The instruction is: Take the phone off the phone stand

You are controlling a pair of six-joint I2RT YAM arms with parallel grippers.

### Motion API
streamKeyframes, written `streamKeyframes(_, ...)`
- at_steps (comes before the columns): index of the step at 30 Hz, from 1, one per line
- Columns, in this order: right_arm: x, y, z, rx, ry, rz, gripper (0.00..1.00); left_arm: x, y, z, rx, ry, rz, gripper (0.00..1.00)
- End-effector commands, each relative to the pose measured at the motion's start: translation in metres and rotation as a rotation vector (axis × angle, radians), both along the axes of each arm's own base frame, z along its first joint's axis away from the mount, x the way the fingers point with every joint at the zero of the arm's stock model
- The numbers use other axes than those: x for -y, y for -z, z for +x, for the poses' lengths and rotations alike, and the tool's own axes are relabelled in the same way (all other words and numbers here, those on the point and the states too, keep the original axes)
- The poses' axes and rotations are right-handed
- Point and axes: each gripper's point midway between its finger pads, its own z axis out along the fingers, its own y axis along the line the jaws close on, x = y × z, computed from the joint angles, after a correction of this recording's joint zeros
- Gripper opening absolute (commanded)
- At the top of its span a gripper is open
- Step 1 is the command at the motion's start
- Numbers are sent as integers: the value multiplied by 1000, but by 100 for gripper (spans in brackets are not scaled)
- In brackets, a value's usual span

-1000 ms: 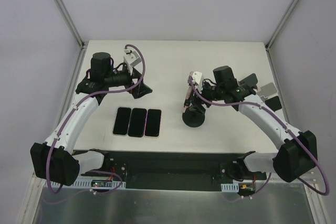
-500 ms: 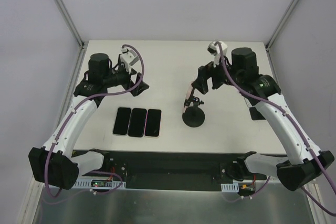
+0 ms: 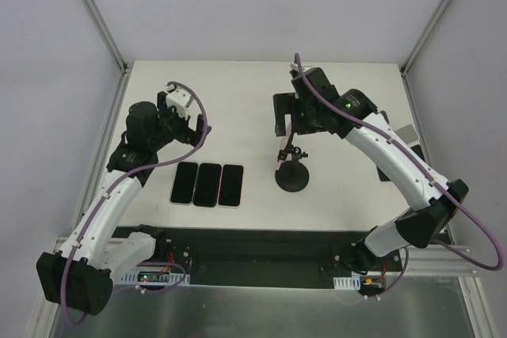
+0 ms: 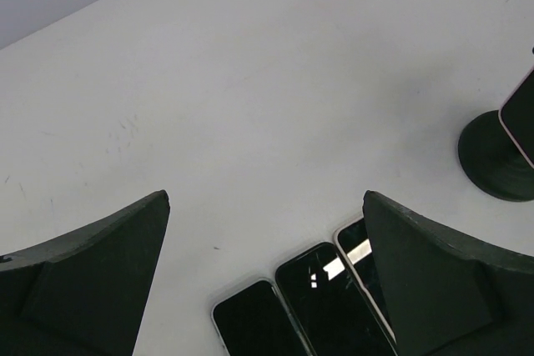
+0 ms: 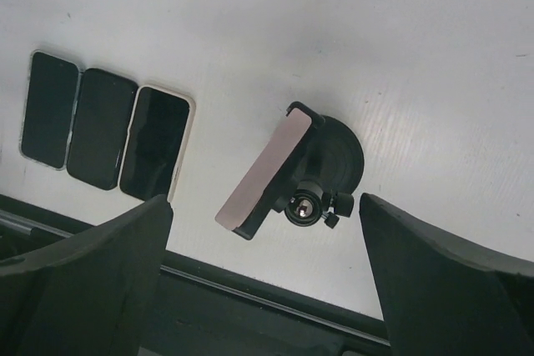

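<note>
The black phone stand (image 3: 291,177) stands on the white table right of centre, with a phone (image 3: 283,150) clamped in it at a tilt. In the right wrist view the phone's pinkish back (image 5: 265,174) and the stand's round base (image 5: 338,156) lie below and between the fingers. My right gripper (image 3: 283,119) is open and empty, up above the far side of the stand (image 5: 265,199). My left gripper (image 3: 196,128) is open and empty, above the table behind three flat phones (image 4: 263,198). The stand shows at the right edge of the left wrist view (image 4: 492,160).
Three phones lie flat side by side, dark screens up, left of the stand (image 3: 184,183) (image 3: 207,184) (image 3: 230,185). Small grey and dark items (image 3: 407,131) sit near the table's right edge, partly hidden by the right arm. A black rail (image 3: 253,247) runs along the near edge.
My right arm rose from beside the stand and swung to the far side above it, gripper empty. My left gripper shifted a little to the left.
</note>
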Motion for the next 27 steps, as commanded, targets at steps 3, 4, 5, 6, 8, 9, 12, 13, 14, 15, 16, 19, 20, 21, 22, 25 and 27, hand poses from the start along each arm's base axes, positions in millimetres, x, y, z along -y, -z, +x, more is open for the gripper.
streamKeyframes(3, -2, 9, 5, 9, 112, -66, 92, -8, -10, 2, 121, -85, -6, 99)
streamKeyframes(4, -5, 11, 7, 10, 110, -65, 91, -8, -10, 1, 128, -86, -6, 99)
streamKeyframes(5, -10, 16, 8, 5, 102, -73, 90, -7, -8, -1, 132, -84, 2, 99)
streamKeyframes(6, -13, 17, 10, 12, 101, -76, 86, -6, -7, -2, 136, -81, 6, 99)
streamKeyframes(8, -21, 24, 15, 12, 96, -85, 81, -5, -4, -4, 146, -75, 25, 99)
streamKeyframes(9, -21, 27, 16, 9, 98, -95, 75, -2, -3, -6, 150, -65, 33, 99)
streamKeyframes(12, -26, 34, 19, -3, 100, -109, 58, 2, -1, -9, 160, -53, 48, 99)
streamKeyframes(13, -27, 35, 20, 0, 96, -113, 54, 3, 2, -10, 159, -49, 53, 99)
streamKeyframes(14, -28, 35, 20, -2, 91, -115, 49, 4, 2, -10, 165, -45, 53, 99)
streamKeyframes(15, -28, 36, 19, -5, 88, -120, 40, 6, 2, -11, 168, -38, 52, 99)
streamKeyframes(16, -28, 35, 19, -4, 84, -121, 34, 9, 4, -12, 169, -27, 52, 99)
streamKeyframes(19, -28, 27, 18, 19, 50, -124, 15, 19, 3, -16, 178, 22, 37, 99)
streamKeyframes(20, -29, 25, 18, 29, 35, -123, 10, 22, 5, -18, 176, 39, 37, 99)
streamKeyframes(21, -32, 23, 18, 45, -22, -131, 3, 26, 4, -19, 184, 61, 29, 99)
streamKeyframes(22, -32, 19, 16, 60, -56, -131, 1, 32, 7, -22, 179, 98, 26, 99)
streamKeyframes(25, -37, 16, 14, 108, -229, -159, 1, 45, 6, -27, 181, 167, 2, 99)
streamKeyframes(27, -41, 21, 5, 95, -351, -155, 1, 54, 9, -31, 187, 230, 4, 99)
